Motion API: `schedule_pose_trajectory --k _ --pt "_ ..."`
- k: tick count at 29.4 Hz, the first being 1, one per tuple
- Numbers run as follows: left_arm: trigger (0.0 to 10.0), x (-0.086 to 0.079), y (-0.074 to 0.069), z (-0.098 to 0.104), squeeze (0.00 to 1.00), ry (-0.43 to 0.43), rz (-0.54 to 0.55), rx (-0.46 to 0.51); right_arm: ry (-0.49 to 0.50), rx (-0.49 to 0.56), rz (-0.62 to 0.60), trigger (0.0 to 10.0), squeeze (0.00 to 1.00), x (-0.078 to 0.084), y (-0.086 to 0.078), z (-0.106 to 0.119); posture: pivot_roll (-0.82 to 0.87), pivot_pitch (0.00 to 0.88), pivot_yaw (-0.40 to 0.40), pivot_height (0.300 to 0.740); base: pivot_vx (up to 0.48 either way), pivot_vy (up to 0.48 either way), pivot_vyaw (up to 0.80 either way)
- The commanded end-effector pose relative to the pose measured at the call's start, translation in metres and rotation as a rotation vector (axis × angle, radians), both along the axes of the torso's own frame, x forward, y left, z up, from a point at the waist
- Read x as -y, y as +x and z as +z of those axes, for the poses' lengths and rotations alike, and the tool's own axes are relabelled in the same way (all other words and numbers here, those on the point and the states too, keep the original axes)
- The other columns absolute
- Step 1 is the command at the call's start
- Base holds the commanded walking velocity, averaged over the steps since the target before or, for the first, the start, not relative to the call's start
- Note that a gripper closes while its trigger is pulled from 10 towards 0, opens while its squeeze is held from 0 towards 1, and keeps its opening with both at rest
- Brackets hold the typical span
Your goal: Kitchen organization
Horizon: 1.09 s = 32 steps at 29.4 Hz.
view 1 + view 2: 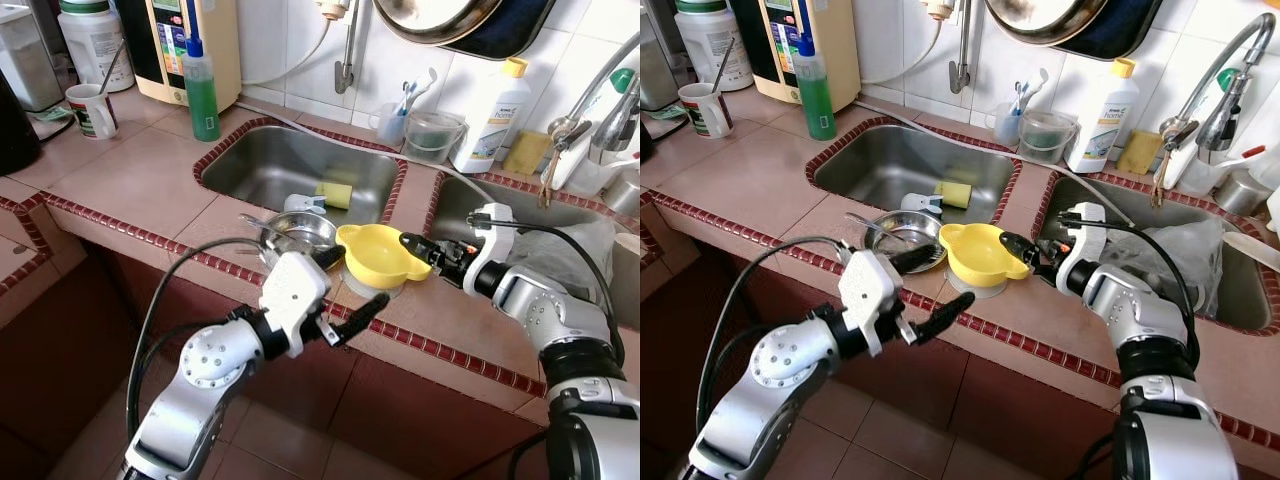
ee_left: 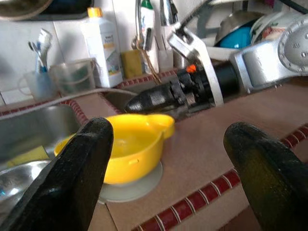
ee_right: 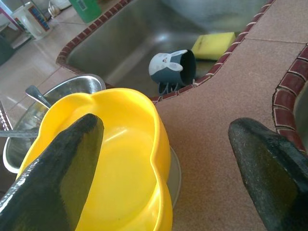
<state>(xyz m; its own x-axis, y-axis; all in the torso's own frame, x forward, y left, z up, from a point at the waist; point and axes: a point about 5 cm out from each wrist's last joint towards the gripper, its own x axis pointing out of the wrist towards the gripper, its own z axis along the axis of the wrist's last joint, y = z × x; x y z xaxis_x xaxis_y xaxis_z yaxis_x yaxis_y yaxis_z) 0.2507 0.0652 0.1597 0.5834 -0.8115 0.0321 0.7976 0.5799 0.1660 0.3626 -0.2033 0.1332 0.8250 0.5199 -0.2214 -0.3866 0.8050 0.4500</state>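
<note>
A yellow bowl (image 1: 373, 256) stands on a pale round lid at the counter's front, between the two sinks. Beside it on the left is a steel bowl (image 1: 297, 234) with a spoon in it. My left gripper (image 1: 361, 277) is open at the counter's front edge, its fingers pointing at the yellow bowl (image 2: 126, 147) from the near side. My right gripper (image 3: 163, 124) is open too and comes in from the right; one finger (image 3: 62, 168) lies over the bowl's rim and the other over bare counter. Neither holds anything.
A small grey-blue cup (image 3: 173, 70) and a yellow sponge (image 1: 337, 193) lie in the left sink (image 1: 260, 165). A green bottle (image 1: 201, 90), a mug (image 1: 92, 108) and a white bottle (image 1: 492, 115) stand further back. A tap (image 1: 600, 100) rises over the right sink.
</note>
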Motion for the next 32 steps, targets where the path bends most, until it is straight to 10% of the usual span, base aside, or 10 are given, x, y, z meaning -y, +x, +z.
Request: schedule_pose_trajectory --k 1,17,19,20,21,23,32 --pt "10.0 0.002 -0.003 0.002 0.0 0.006 -0.015 -0.006 0.018 0.02 -0.008 10.0 0.0 0.004 0.005 0.009 0.12 0.0 -0.111 0.74 0.0 0.0 0.0" --pt "10.0 0.001 -0.002 0.007 0.0 0.01 -0.016 0.007 0.072 -0.094 0.045 9.5 0.0 0.001 0.002 -0.011 0.14 0.0 -0.115 0.74 0.0 0.0 0.0" --pt "10.0 0.002 -0.002 0.007 0.0 0.01 -0.015 0.009 0.074 -0.105 0.045 8.0 0.0 0.002 0.001 -0.012 0.14 0.0 -0.118 0.74 0.0 0.0 0.0" --pt "10.0 0.002 -0.002 0.007 0.0 0.009 -0.014 0.009 0.071 -0.109 0.045 4.6 0.0 0.003 0.001 -0.013 0.14 0.0 -0.12 0.74 0.0 0.0 0.0" --pt "10.0 0.002 -0.002 0.008 0.0 0.008 -0.013 0.009 0.068 -0.107 0.045 4.6 0.0 0.004 0.001 -0.013 0.14 0.0 -0.12 0.74 0.0 0.0 0.0" --pt "10.0 0.002 -0.002 0.008 0.0 0.004 -0.011 0.011 0.071 -0.108 0.044 0.0 0.0 0.005 0.0 -0.014 0.14 0.0 -0.123 0.74 0.0 0.0 0.0" --pt "10.0 0.003 -0.002 0.009 0.0 -0.003 -0.007 0.015 0.071 -0.12 0.03 0.0 0.0 0.01 0.0 -0.014 0.14 0.0 -0.126 0.74 0.0 0.0 0.0"
